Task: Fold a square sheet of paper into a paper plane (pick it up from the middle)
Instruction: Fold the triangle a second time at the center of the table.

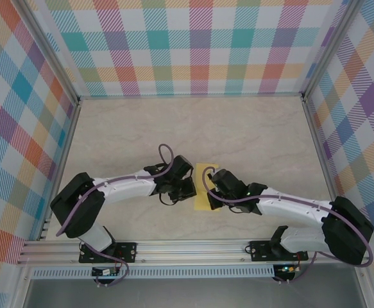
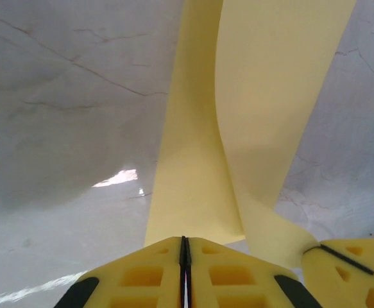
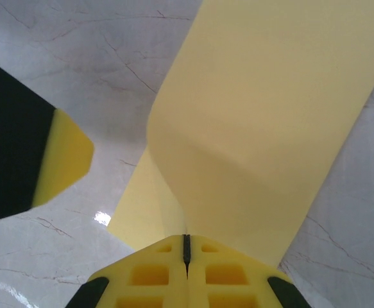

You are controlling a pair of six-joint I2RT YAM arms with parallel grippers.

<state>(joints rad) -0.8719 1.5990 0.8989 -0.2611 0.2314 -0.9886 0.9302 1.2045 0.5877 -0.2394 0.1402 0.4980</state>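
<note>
Top external view, from the left: the left gripper (image 1: 188, 188) reaches in to the left edge of the yellow sheet of paper (image 1: 203, 170). The paper lies in the middle of the table (image 1: 251, 128) as a narrow band, its long axis running from near side to far side. The right gripper (image 1: 212, 188) meets the same band from its right edge, and is over the paper, while the left is only beside it; the two face each other.

In the left wrist view the left gripper (image 2: 185, 241) has its jaws nearly shut above the paper's (image 2: 190, 173) near edge. One layer runs straight ahead and a second curls up on the right. In the right wrist view the right gripper (image 3: 187, 239) is closed on the paper (image 3: 257, 128), whose upper layer bows upward.

Bare table lies open toward the far wall (image 1: 199, 51). The near rail (image 1: 193, 247) sits close behind both arms.
</note>
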